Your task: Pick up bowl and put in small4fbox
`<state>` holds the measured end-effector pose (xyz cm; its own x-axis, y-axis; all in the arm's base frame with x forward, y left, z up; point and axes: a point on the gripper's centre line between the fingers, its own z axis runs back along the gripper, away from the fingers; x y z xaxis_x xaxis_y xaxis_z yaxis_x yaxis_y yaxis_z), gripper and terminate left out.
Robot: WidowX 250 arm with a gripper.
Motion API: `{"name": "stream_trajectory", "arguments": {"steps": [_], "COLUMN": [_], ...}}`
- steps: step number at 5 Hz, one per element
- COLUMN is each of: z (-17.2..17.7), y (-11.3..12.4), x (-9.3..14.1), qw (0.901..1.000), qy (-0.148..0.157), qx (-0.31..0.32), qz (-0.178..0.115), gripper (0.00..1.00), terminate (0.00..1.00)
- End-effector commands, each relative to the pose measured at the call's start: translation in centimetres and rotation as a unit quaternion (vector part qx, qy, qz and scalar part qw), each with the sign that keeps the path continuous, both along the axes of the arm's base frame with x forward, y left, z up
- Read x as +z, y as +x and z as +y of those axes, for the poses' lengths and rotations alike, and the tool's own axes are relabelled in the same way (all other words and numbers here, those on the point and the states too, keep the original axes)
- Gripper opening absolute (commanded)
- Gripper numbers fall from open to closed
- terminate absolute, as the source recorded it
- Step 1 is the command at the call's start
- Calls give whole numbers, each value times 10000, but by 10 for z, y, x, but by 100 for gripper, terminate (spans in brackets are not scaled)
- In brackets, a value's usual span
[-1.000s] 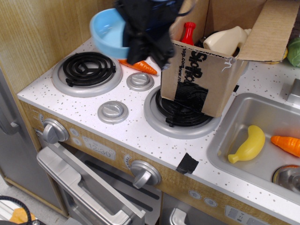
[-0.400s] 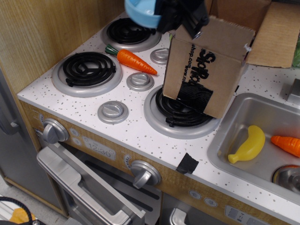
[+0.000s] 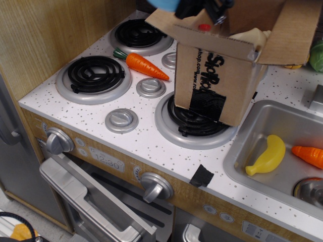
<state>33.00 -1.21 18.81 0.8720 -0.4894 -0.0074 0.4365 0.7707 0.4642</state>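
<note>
hovering at the far edge, the gripper (image 3: pixel 204 7), grip unclear, carries the bowl (image 3: pixel 165 4) beside the small4fbox (image 3: pixel 217 75), whose near side is lettered "shop.com".

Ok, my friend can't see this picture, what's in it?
A gripper holds a blue bowl at the top edge, over an open cardboard box standing on a toy stove burner. A carrot lies on the stovetop.

The bowl (image 3: pixel 165 4) — light blue, mostly cut off — sits at twelve o'clock, just above the small4fbox (image 3: pixel 218 80), brown cardboard with open flaps.
</note>
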Motion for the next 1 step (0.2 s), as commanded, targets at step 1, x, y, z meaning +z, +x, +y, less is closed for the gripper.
{"name": "stream_trajectory", "arguments": {"steps": [1], "z": [-14], "y": [27], "x": [38], "qw": [9992], "qy": [136], "qx": [-309], "qz": [-195], "gripper": [0], "terminate": [100]}}
